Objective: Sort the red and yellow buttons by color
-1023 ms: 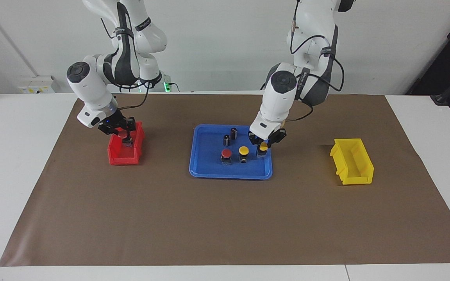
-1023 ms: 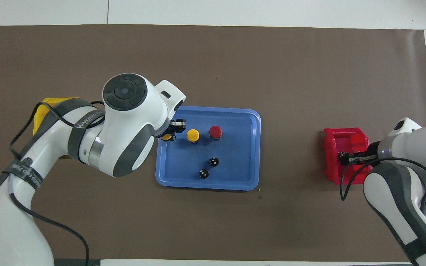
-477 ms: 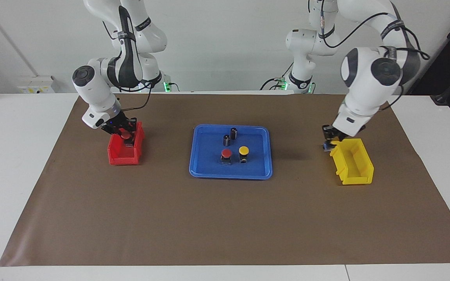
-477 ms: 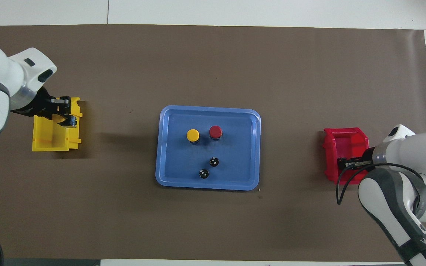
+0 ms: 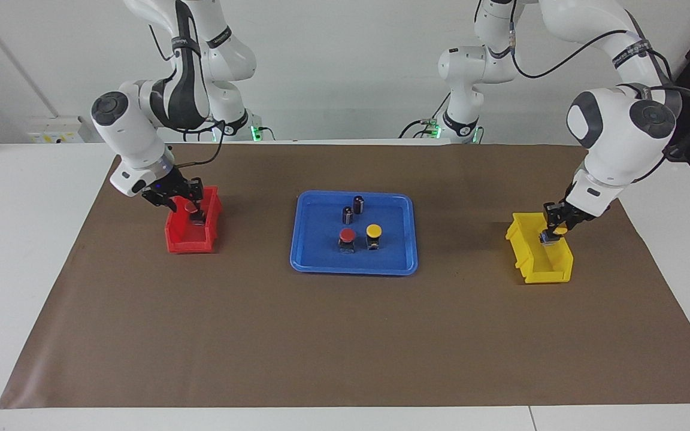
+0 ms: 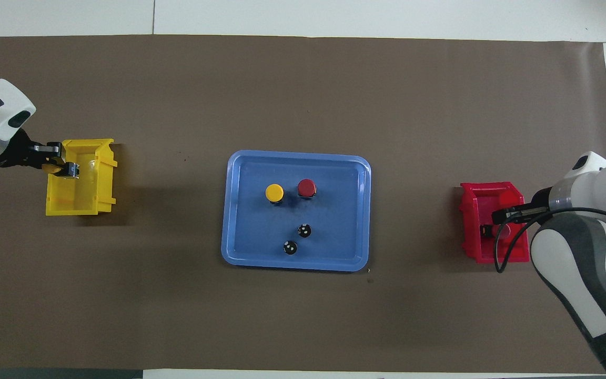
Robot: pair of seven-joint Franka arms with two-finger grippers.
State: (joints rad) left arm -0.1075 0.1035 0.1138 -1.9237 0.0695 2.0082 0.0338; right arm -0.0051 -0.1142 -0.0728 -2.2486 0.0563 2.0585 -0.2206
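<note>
The left gripper (image 5: 551,230) is closed on a yellow button (image 5: 550,235) and holds it over the yellow bin (image 5: 554,269). The right gripper (image 5: 186,200) stands over the red bin (image 5: 186,242) with a red button (image 5: 191,208) just beneath its fingertips; whether it grips that button cannot be determined. Between the two grippers, a blue tray (image 5: 321,260) carries one red button (image 5: 347,235) beside one yellow button (image 5: 373,231).

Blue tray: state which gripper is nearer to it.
Right, marginally. The right gripper is over the red bin; the left gripper is over the yellow bin, slightly farther from the blue tray.
</note>
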